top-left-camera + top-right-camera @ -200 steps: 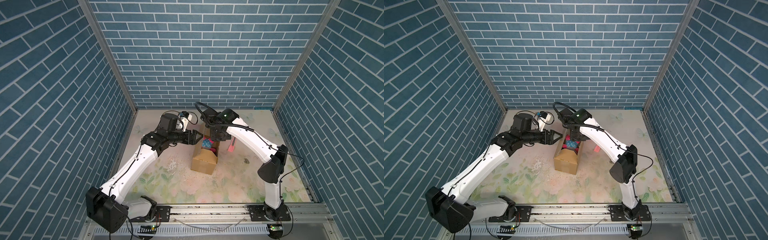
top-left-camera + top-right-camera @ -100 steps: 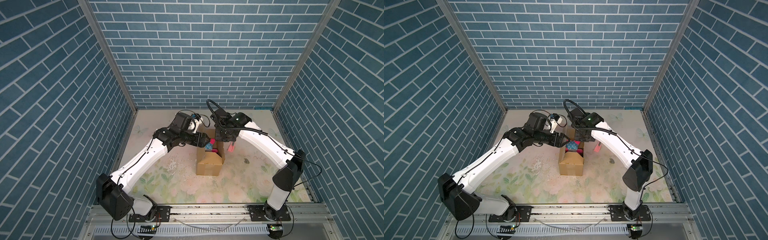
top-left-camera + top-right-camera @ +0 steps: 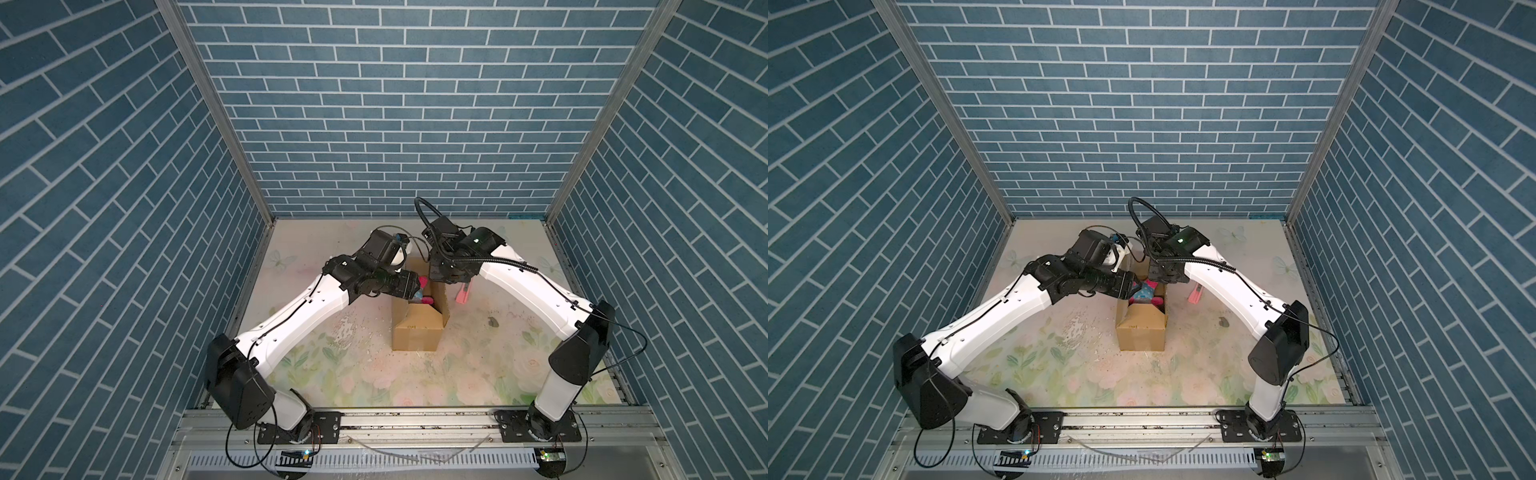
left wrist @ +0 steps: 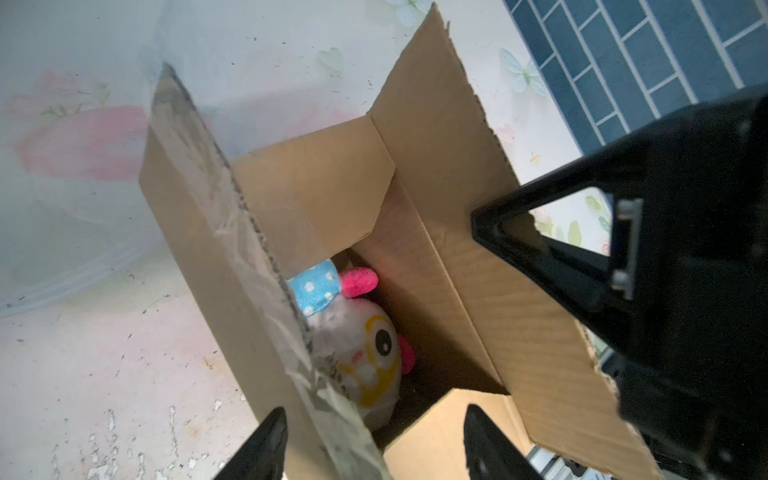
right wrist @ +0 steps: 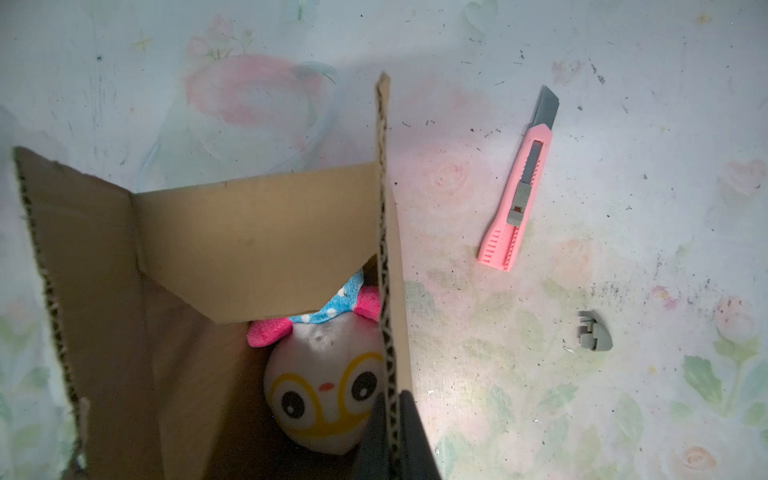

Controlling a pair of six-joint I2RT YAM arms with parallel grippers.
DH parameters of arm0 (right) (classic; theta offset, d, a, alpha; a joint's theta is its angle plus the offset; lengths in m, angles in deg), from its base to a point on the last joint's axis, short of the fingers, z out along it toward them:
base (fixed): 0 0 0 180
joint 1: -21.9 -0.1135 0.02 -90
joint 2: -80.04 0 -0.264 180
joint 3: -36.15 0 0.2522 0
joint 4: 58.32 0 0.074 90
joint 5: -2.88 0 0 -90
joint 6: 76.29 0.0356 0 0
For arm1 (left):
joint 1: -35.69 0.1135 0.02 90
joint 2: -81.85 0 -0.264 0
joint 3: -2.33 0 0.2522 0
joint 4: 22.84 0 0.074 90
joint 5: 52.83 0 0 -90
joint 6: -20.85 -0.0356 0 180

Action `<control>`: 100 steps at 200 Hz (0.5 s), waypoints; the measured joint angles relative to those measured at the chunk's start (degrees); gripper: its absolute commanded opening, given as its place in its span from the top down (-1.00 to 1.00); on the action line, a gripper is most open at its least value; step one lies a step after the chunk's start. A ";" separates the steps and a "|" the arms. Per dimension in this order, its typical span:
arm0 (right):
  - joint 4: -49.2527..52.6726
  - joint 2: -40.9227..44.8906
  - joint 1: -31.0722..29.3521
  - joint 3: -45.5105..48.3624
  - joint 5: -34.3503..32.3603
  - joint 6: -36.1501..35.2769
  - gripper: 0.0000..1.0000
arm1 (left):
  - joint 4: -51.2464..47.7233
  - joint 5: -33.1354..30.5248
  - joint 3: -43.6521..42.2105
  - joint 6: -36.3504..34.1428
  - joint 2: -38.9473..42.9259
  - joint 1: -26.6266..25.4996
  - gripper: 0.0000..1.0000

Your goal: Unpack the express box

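- The express box stands about the middle of the desk. Its long axis runs from the near edge toward the far edge. The top flaps are up and the mouth is open.
- Right hand: fingers together, clamped on the upright long flap on the side toward the desk's right edge.
- Left hand: fingers apart, straddling the opposite long flap, which carries loose clear tape. We see no grip.
- A plush toy lies at the bottom of the box, partly under an end flap that leans inward.
- A pink knife lies on the desk near the box, toward the right edge.
- Handling, our judgement:
  - The corrugated board should be light and stiff across its panels, and should hinge freely at the creases.
  - A pull on one flap could tip or drag the box.
  - The tape looks slick, so we prefer to hold bare board at mid-flap, or the wall rim near a corner.
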 measured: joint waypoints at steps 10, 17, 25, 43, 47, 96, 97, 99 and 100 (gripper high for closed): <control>-0.33 0.15 0.13 0.35 0.02 0.00 1.00 | -0.28 -1.05 0.00 0.13 -0.24 0.00 -0.33; -0.57 0.24 0.17 0.52 0.04 0.00 1.00 | -0.57 -1.84 0.00 0.22 -0.48 0.00 -0.32; -0.79 0.42 0.26 0.79 0.13 0.00 1.00 | -0.94 -2.58 0.00 0.31 -0.66 0.00 -0.30; -1.25 1.05 0.48 1.62 0.31 0.02 1.00 | -1.60 -4.44 -0.37 0.44 -0.68 0.00 -0.22; -1.42 1.18 0.57 1.77 0.39 0.02 1.00 | -1.55 -4.63 -0.52 0.48 -0.66 0.02 -0.21; -3.87 2.51 0.87 3.32 1.97 0.00 1.00 | 1.46 -4.55 -5.11 2.10 2.64 1.81 0.01; -3.87 2.51 0.90 3.34 1.99 0.00 1.00 | 1.57 -4.48 -5.29 2.27 2.89 1.92 0.01; -3.93 2.51 0.90 3.34 2.03 0.00 1.00 | 1.73 -4.37 -5.46 2.32 3.10 2.05 0.02; -3.93 2.51 0.90 3.34 2.05 0.00 1.00 | 1.79 -4.33 -5.55 2.29 3.19 2.12 0.02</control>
